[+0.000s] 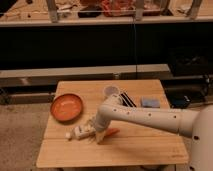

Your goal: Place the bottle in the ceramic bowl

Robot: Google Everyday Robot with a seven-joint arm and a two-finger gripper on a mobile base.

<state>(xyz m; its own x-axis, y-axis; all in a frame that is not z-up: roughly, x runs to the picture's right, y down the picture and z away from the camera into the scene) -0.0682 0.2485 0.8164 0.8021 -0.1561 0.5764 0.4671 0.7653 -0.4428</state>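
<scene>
The ceramic bowl point(65, 108) is round, shallow and orange-red, and sits at the table's left side. The bottle point(80, 132) is small and whitish and lies on its side just below and right of the bowl, with its white cap pointing left. My gripper point(93, 128) is at the bottle's right end, low over the table, and hides that end. The white arm reaches in from the lower right. The bottle is outside the bowl, close to its near rim.
An orange carrot point(111, 133) lies just right of the gripper. A translucent plastic cup point(111, 92) stands behind the arm. Black utensils point(128, 100) and a blue object point(150, 103) lie at the back right. The wooden table point(150, 150) has a dark shelf unit behind it.
</scene>
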